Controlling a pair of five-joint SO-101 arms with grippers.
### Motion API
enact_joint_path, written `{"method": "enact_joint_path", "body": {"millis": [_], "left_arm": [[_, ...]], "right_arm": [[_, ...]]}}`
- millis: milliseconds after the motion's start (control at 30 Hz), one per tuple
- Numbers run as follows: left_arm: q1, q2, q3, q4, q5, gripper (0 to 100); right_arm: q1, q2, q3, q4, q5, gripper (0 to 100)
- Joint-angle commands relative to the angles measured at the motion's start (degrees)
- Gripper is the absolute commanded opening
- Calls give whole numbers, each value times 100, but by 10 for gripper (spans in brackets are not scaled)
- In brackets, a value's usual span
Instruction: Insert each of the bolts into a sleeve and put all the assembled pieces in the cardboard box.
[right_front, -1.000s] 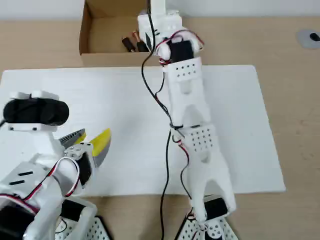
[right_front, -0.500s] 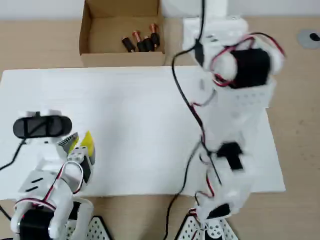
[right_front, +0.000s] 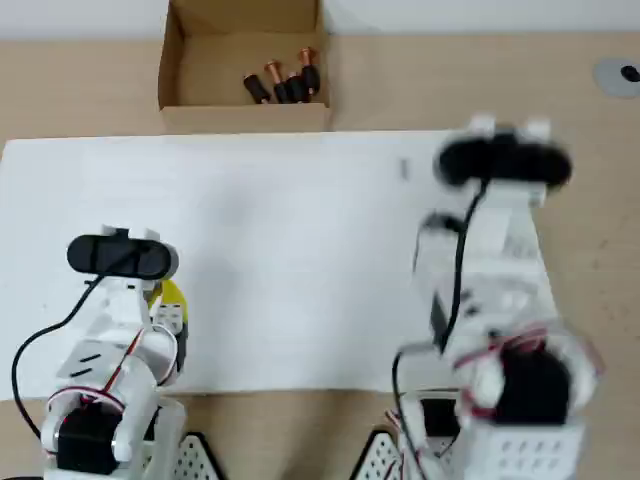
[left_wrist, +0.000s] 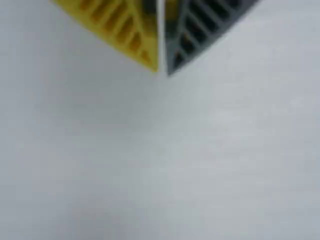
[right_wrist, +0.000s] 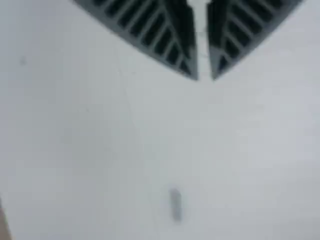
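High view: the left end effector (right_front: 168, 300) was mostly hidden under its wrist camera, with a yellow edge showing. The arm was folded low at the near left of the white sheet (right_front: 290, 250).

Left wrist view: its yellow finger (left_wrist: 125, 35) and grey finger were pressed together to a hairline slit, holding nothing.

Right wrist view: the right end effector (right_wrist: 202, 76) had two dark fingers drawn nearly together, empty, above the sheet and a small grey mark (right_wrist: 174, 204).

The assembled pieces (right_front: 285, 82) lay clustered inside the cardboard box (right_front: 245, 118) at the far side of the tabletop (right_front: 90, 90). There were probably four, but they overlap. Their long axes ran roughly near-to-far, with the copper ends toward the far wall.
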Motion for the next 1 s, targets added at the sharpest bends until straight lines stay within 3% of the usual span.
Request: {"method": "enact_joint_path", "body": {"millis": [0,167,400,667,967], "left_arm": [[-62,-40,246,-97,387,9],[-229,-40,475,-97,738,9],[-721,-40,1363,-123,1451,9],[-695,-40,1767,-316,1442,9],[-695,-40,1767,-325,1442,9]], "right_arm": [[119,-1815,2185,-818,9,9],[119,-3916,3811,-1433,9,9],[119,-3644,4576,-1635,-26,9],[119,-3837,5622,-1609,0,9],[119,-3829,5622,-1521,-18,9]]}}
